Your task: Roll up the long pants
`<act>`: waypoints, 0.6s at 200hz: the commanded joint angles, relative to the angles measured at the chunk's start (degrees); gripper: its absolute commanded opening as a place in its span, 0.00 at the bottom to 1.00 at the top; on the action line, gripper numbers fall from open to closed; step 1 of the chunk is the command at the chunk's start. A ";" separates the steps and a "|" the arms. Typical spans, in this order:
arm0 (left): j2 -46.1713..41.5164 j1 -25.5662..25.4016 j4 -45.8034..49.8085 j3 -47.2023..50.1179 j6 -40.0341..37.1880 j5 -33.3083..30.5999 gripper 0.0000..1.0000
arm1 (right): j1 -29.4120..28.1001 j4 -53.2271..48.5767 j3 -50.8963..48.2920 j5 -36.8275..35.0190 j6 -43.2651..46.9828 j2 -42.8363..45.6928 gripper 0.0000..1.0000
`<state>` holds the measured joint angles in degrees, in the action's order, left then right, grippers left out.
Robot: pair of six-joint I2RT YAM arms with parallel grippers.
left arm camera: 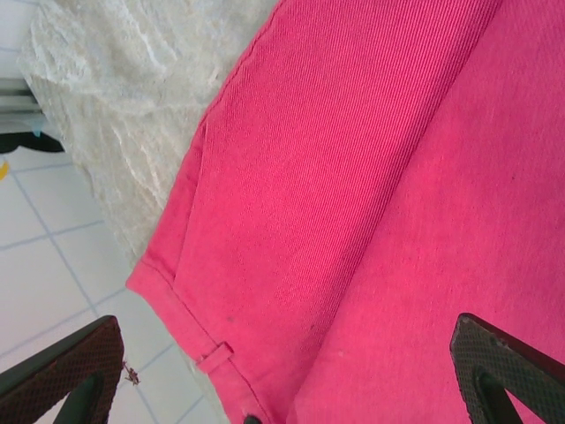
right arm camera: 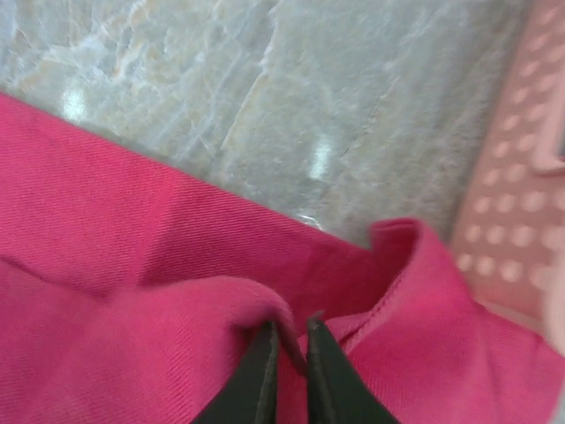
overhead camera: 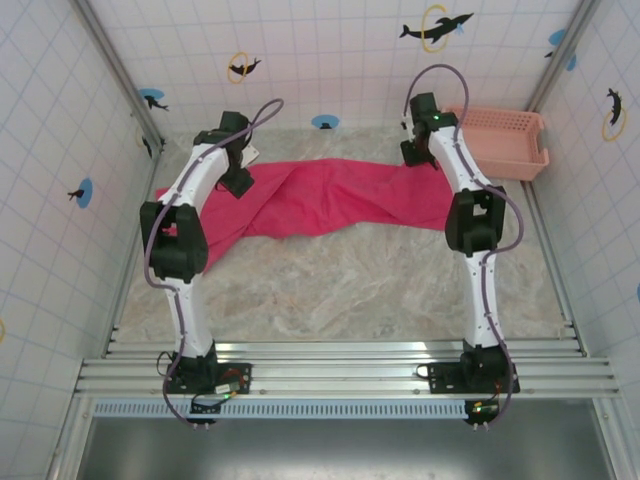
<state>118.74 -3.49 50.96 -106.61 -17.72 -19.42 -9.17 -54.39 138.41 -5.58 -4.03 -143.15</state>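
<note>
Long pants: the long pants (overhead camera: pixel 320 200) lie spread on the desk (overhead camera: pixel 350 290) as a magenta band. It starts just beside the basket (overhead camera: pixel 505 140) and runs leftward away from it, and it is broadest at the end farthest from the basket.
Basket: pale pink and slotted, it stands upright. I cannot tell whether the cloth touches it.
Right claw: the right claw (overhead camera: pixel 415 155) sits on the end of the pants nearest the basket. In the right wrist view this claw (right arm camera: pixel 291 325) has its jaws almost together, with only a thin slit between them. A raised ridge of the pink cloth is pinched at the tips.
Hem by the right claw: on the basket side of the pinch, a stitched edge of the pants curls up off the desk.
Left claw: the left claw (overhead camera: pixel 238 180) hangs over the end of the pants farthest from the basket. In the left wrist view this claw (left arm camera: pixel 284 321) is spread wide. Its fingers (left arm camera: pixel 71 371) sit at the two lower corners, and it grips nothing.
Waistband: under the left claw, a stitched band carries a belt loop (left arm camera: pixel 214 355).
</note>
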 commanded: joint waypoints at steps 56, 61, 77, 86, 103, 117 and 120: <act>-4.19 4.25 6.89 3.70 8.04 -1.50 0.97 | 8.14 8.39 -31.86 6.20 -5.17 26.60 0.62; -3.82 4.28 7.65 3.84 8.81 -1.35 0.97 | 9.10 8.80 -34.60 7.03 -5.51 28.06 0.62; -4.21 4.62 8.67 5.78 10.31 0.78 0.97 | 10.88 11.96 -42.75 12.59 -6.34 32.19 0.59; -5.47 4.72 8.20 7.91 10.27 1.58 0.97 | 10.19 12.45 -45.46 13.10 -6.51 34.06 0.59; -10.09 4.72 5.95 12.53 10.51 1.76 0.97 | 7.22 12.50 -48.06 11.92 -6.25 36.00 0.61; -14.73 3.71 5.04 15.77 10.64 1.40 0.89 | 5.09 14.36 -49.75 12.84 -6.64 36.79 0.62; -15.75 3.36 5.03 16.49 10.54 1.14 0.87 | 4.85 14.67 -49.88 13.18 -6.95 36.71 0.61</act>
<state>112.12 1.02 55.20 -93.97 -9.08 -18.55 0.69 -44.03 91.57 3.95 -9.63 -108.05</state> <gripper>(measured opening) 0.935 0.611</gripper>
